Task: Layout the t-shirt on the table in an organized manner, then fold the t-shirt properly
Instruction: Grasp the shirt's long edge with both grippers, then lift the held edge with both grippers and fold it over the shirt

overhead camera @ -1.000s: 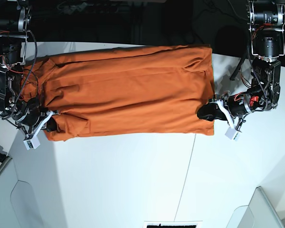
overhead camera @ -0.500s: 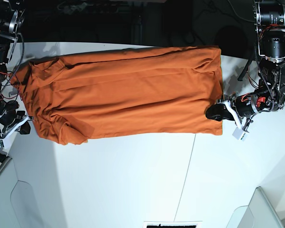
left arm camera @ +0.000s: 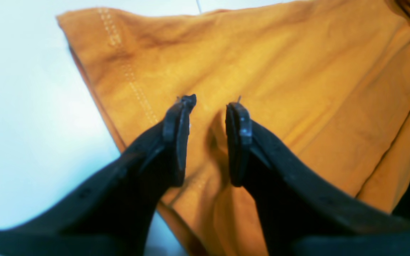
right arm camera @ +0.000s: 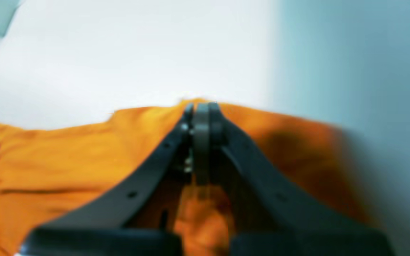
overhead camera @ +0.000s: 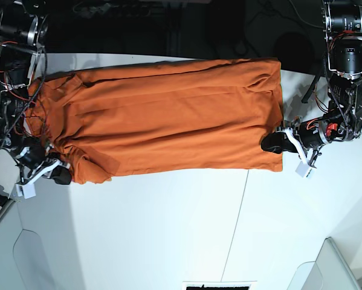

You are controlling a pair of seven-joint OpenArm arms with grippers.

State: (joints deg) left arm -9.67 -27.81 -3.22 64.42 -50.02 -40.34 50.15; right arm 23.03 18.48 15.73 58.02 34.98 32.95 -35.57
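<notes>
We should tension the t-shirt (overhead camera: 168, 115) evenly: right gripper (right arm camera: 200, 110) pressed together, seemingly pinching its edge; left gripper (left arm camera: 208, 106) spread over the hem.

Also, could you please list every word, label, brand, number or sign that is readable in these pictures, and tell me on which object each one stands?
None: no text can be read in any view.
The t-shirt is plain orange; no print or label shows.
The table is bare white, with no marking.
The left end effector and the right end effector show plain black fingers without lettering.
The white parts on both arms in the base view are too small to read.
</notes>
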